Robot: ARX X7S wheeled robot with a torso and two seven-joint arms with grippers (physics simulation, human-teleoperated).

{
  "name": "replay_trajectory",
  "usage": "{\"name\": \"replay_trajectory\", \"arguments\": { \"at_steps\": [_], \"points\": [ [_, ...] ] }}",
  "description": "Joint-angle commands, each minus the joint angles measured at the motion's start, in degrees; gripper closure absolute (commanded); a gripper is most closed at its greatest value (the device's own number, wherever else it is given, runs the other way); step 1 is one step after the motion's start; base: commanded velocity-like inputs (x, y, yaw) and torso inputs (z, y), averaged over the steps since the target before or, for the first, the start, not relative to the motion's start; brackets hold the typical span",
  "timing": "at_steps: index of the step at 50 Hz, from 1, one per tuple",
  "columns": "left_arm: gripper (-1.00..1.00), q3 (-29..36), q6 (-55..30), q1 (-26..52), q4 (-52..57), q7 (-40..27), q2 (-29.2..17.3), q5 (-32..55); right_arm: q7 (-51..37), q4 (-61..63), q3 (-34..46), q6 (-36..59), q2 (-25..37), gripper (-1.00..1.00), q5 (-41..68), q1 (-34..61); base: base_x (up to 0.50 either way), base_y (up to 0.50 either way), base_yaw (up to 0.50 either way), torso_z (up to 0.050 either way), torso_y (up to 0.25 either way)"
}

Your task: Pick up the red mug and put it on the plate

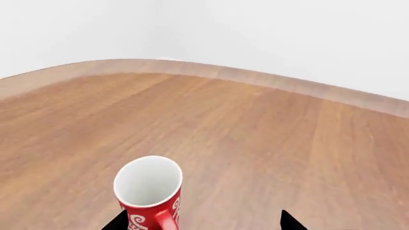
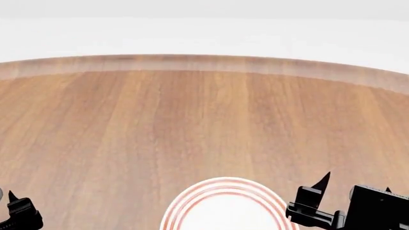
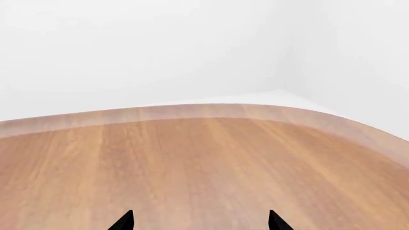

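Here, the red mug (image 1: 148, 191) is seen standing upright on the wooden table (image 1: 255, 134) in the left wrist view, with its white inside turned up toward the camera and its red handle on the near side. It is placed between the two black fingertips of the left gripper (image 1: 203, 221), but much closer to one of them, so close that contact cannot be excluded or confirmed. The jaws are spread wide, and a broad strip of bare wood is left between the mug and the other tip. Nothing is clamped by this gripper.

In the head view, the plate (image 2: 225, 184) is found at the lower edge, in the middle (only its far part, with the red rings around the rim, is shown). It lies flat on the table. The mug itself is not visible in this view. A small part of the left gripper (image 2: 19, 211) appears in the lower left corner, well apart from the plate. The right gripper (image 2: 338, 203) is seen just beside the plate, on its right side.

In the right wrist view, the two tips of the right gripper (image 3: 201, 221) are held wide apart, and only the bare table surface is seen between them.
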State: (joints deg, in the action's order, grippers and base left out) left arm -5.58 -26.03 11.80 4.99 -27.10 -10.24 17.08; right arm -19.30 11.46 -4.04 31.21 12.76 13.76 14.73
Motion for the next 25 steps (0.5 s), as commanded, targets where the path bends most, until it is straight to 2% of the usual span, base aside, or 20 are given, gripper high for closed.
{"name": "replay_trajectory", "arguments": {
  "at_steps": [1,8,25],
  "points": [
    [-1.0,-1.9,1.1,0.7,-2.2,0.5,1.1,-0.5,1.2,-0.9,-0.9,-0.9,-1.1,-1.0,-1.0,0.0,0.0,0.0,0.0,0.0,0.0],
    [-1.0,-1.7,1.5,2.2,-5.2,0.4,1.0,-0.5,1.2,-1.5,-0.7,-1.3,-1.0,-1.0,-0.8,0.1,0.0,0.0,0.0,0.0,0.0],
    [-1.0,-1.4,5.4,9.0,-20.9,1.9,1.1,-0.5,1.3,-3.8,-0.1,-2.7,-1.0,-1.0,-0.5,0.4,0.0,0.0,0.0,0.0,0.0]
  ]
}}
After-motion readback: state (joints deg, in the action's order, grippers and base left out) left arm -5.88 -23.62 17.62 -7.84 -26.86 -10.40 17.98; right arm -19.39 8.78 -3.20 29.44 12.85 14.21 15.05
